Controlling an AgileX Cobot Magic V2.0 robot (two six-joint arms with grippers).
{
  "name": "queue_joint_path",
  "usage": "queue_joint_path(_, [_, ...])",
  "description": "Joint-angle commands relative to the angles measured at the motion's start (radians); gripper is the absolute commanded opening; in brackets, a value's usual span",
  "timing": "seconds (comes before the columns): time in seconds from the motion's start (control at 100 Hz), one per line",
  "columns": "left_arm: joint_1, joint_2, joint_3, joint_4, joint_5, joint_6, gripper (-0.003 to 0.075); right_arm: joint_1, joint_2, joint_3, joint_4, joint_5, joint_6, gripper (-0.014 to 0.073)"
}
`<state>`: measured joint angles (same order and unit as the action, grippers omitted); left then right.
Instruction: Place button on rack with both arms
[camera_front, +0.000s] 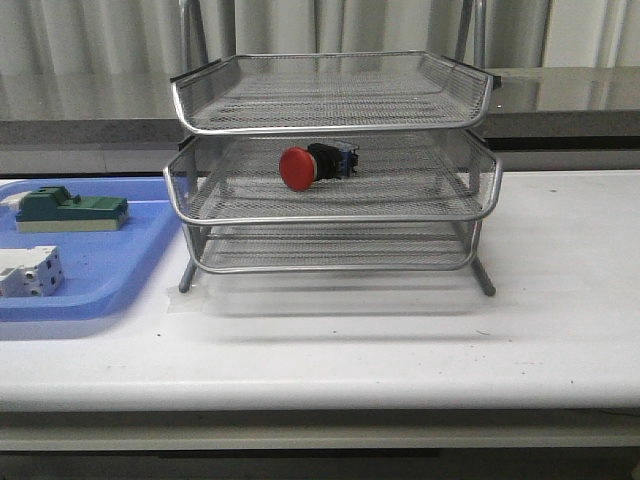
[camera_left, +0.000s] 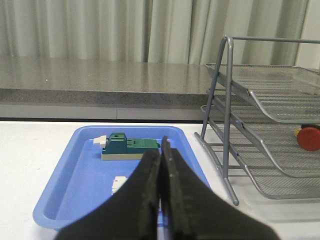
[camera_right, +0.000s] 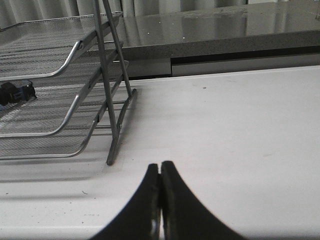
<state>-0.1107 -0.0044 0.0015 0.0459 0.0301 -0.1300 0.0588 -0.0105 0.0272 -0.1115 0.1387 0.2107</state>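
Observation:
The button (camera_front: 312, 164), with a red mushroom head and a black and blue body, lies on its side in the middle tier of the silver wire-mesh rack (camera_front: 335, 210). Its red head shows in the left wrist view (camera_left: 310, 138) and its black and blue body in the right wrist view (camera_right: 15, 93). My left gripper (camera_left: 161, 150) is shut and empty above the blue tray, left of the rack (camera_left: 260, 125). My right gripper (camera_right: 160, 167) is shut and empty over the white table, right of the rack (camera_right: 75, 95). Neither arm shows in the front view.
A flat blue plastic tray (camera_front: 110, 270) lies left of the rack and holds a green block (camera_front: 70, 209) and a white breaker-like block (camera_front: 30, 272). A grey counter ledge and curtains run behind the white table (camera_front: 560, 300).

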Motion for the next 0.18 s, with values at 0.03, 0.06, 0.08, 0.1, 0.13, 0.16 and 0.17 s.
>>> queue_joint_path(0.03, [0.002, -0.031, 0.044, -0.005, -0.089, -0.013, -0.002, -0.005, -0.021, -0.017, -0.002, -0.082, -0.011, -0.006])
queue_joint_path(0.06, [0.002, -0.031, 0.044, -0.005, -0.089, -0.013, -0.002, -0.005, -0.021, -0.017, -0.002, -0.082, -0.011, -0.006])
queue_joint_path(0.08, [0.002, -0.031, 0.044, -0.005, -0.089, -0.013, -0.002, -0.005, -0.021, -0.017, -0.002, -0.082, -0.011, -0.006])
queue_joint_path(0.1, [0.002, -0.031, 0.044, -0.005, -0.089, -0.013, -0.002, -0.005, -0.021, -0.017, -0.002, -0.082, -0.011, -0.006])
queue_joint_path(0.13, [0.002, -0.031, 0.044, -0.005, -0.089, -0.013, -0.002, -0.005, -0.021, -0.017, -0.002, -0.082, -0.011, -0.006])
queue_joint_path(0.16, [0.002, -0.031, 0.044, -0.005, -0.089, -0.013, -0.002, -0.005, -0.021, -0.017, -0.002, -0.082, -0.011, -0.006])
queue_joint_path(0.17, [0.002, -0.031, 0.044, -0.005, -0.089, -0.013, -0.002, -0.005, -0.021, -0.017, -0.002, -0.082, -0.011, -0.006])
